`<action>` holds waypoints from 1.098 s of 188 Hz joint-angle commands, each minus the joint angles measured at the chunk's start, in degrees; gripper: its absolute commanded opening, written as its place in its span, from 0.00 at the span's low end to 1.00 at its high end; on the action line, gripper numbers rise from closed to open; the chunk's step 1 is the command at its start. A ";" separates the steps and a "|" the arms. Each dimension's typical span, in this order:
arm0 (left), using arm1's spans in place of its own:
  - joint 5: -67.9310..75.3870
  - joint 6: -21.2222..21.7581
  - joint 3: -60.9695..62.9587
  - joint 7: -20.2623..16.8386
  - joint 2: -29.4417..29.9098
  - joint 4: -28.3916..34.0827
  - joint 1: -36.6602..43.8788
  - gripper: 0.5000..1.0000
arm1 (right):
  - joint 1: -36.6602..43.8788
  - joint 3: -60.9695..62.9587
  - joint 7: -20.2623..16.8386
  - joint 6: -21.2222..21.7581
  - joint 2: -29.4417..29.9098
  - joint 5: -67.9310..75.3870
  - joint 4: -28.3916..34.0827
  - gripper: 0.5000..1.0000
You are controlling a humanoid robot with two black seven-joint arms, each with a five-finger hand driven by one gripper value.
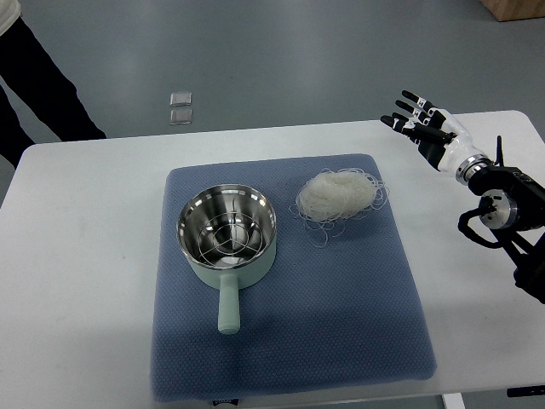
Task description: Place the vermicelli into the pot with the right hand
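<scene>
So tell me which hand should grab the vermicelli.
The right hand: open, it hovers just right of the vermicelli, which lies right of the pot. No left hand is in view.

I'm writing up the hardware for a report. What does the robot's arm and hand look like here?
Only the right arm shows. Its right hand has black jointed fingers with pale segments near the tips, and a white shell over the back of the palm. A silver ring forms the wrist. The forearm behind it is black, with exposed round joints and black cables looping alongside.
</scene>
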 commanded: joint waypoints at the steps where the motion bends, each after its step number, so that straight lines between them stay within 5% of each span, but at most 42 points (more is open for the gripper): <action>1: 0.00 0.04 0.00 0.00 0.00 0.00 0.00 1.00 | 0.00 0.00 0.00 0.00 0.00 -0.03 0.00 0.85; 206: 0.00 -0.05 0.00 0.00 0.00 0.00 0.00 1.00 | 0.09 -0.44 0.00 1.14 -0.52 -0.74 0.09 0.84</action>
